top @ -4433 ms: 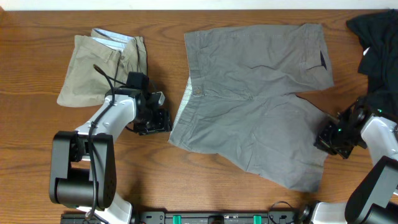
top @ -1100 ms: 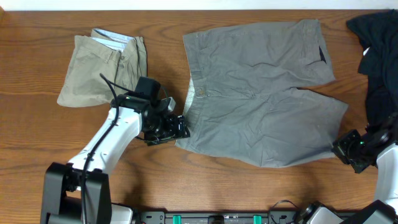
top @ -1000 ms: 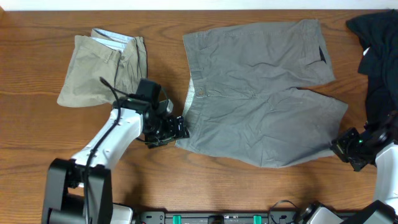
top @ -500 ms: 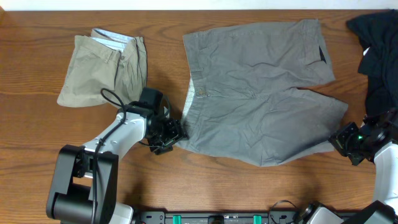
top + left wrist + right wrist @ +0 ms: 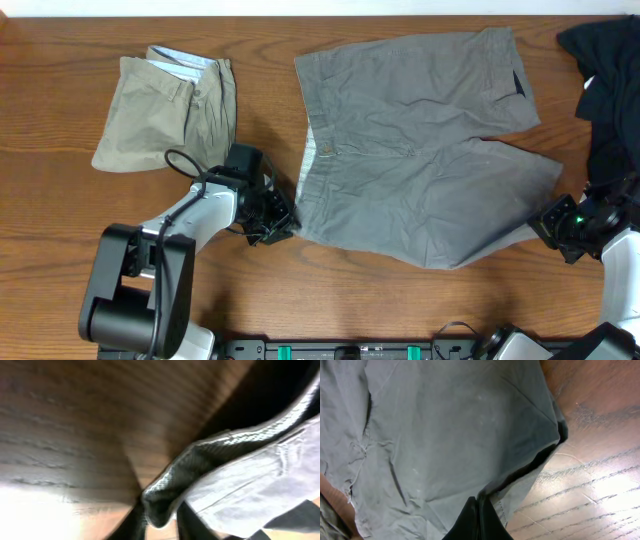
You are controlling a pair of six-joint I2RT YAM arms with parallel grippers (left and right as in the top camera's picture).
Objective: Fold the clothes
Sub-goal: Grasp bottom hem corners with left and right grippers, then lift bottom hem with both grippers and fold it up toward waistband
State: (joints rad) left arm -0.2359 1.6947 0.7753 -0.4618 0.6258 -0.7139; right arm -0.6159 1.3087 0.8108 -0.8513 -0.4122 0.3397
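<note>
The mid-grey shorts [image 5: 410, 150] lie spread flat mid-table, waistband to the left and legs to the right. My left gripper [image 5: 283, 222] is at the waistband's near corner. In the left wrist view its fingers [image 5: 160, 520] are closing on that dark corner of the shorts [image 5: 250, 485]. My right gripper [image 5: 548, 222] is at the near leg's hem. In the right wrist view it [image 5: 480, 510] is shut on a fold of the shorts [image 5: 445, 425]. Khaki-beige shorts [image 5: 165, 110] lie folded at the far left. A black garment [image 5: 605, 70] is heaped at the far right.
The wooden table [image 5: 60, 230] shows bare to the left and along the front edge. The black garment lies just behind my right arm. The folded khaki shorts lie just behind my left arm.
The left gripper went to the waistband corner and is now closing on it. The right gripper lifted the near leg's hem.
</note>
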